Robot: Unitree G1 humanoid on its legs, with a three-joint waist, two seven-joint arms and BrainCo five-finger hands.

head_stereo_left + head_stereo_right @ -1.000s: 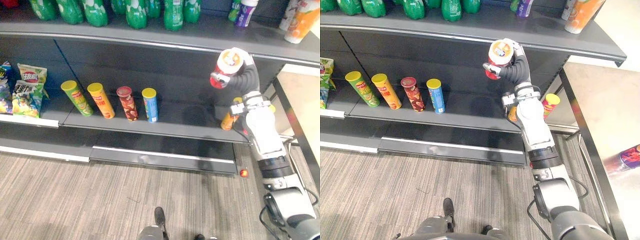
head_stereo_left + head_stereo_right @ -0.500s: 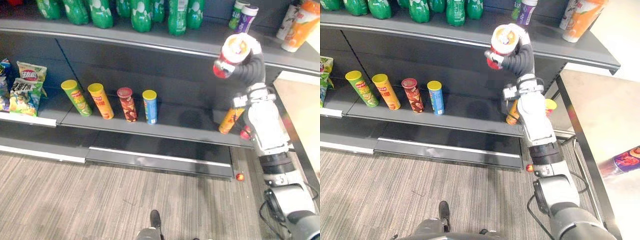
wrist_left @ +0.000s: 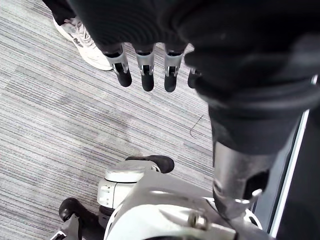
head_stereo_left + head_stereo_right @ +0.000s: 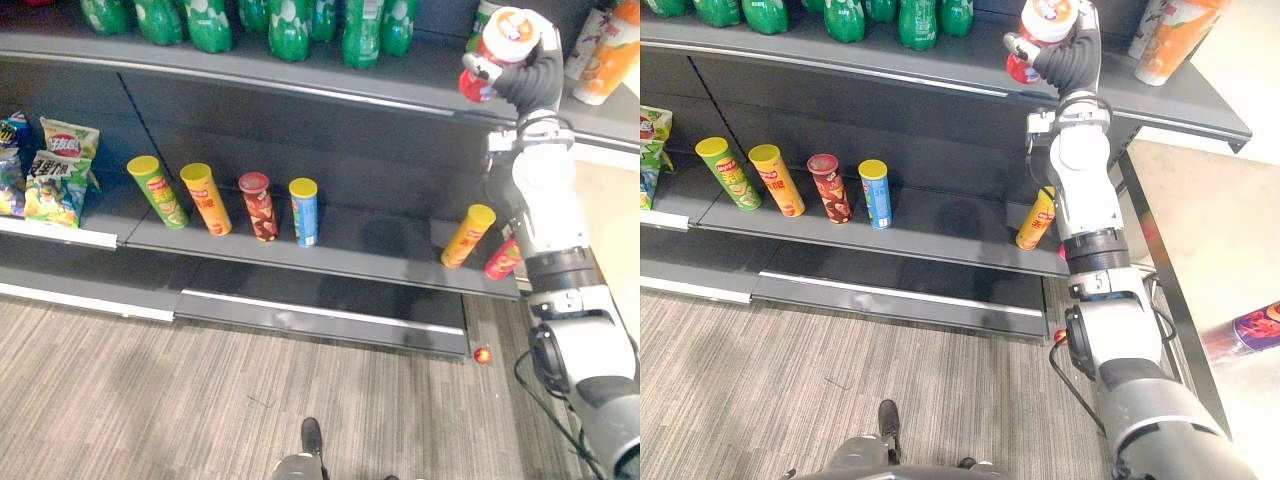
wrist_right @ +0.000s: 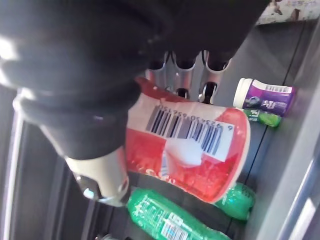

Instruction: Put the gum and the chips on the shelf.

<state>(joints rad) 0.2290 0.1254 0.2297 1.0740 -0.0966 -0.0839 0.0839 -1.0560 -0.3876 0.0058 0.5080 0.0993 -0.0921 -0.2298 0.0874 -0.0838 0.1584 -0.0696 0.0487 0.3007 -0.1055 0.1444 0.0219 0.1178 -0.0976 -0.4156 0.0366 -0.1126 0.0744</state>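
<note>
Currently I see the right hand (image 4: 530, 65) raised to the right end of the top shelf (image 4: 300, 88), its fingers (image 5: 182, 82) and thumb curled round a red tub (image 4: 503, 38) with a white lid. The tub is tilted over the shelf near its front edge; I cannot tell whether its base touches the board. In the right wrist view a purple bottle (image 5: 264, 95) and a green one lie just beyond it, nearer the back. Green soda bottles (image 4: 290, 20) line the same shelf towards its left end.

On the lower shelf (image 4: 380, 258) four chip cans stand in a row left of the middle: green (image 4: 157, 192), orange (image 4: 206, 198), dark red (image 4: 257, 206) and blue (image 4: 304, 211). A yellow can (image 4: 467, 236) leans near the right end, with a red can (image 4: 502, 259) at the front right corner.

My left hand (image 3: 145, 62) hangs over the floor, fingers straight and holding nothing.
</note>
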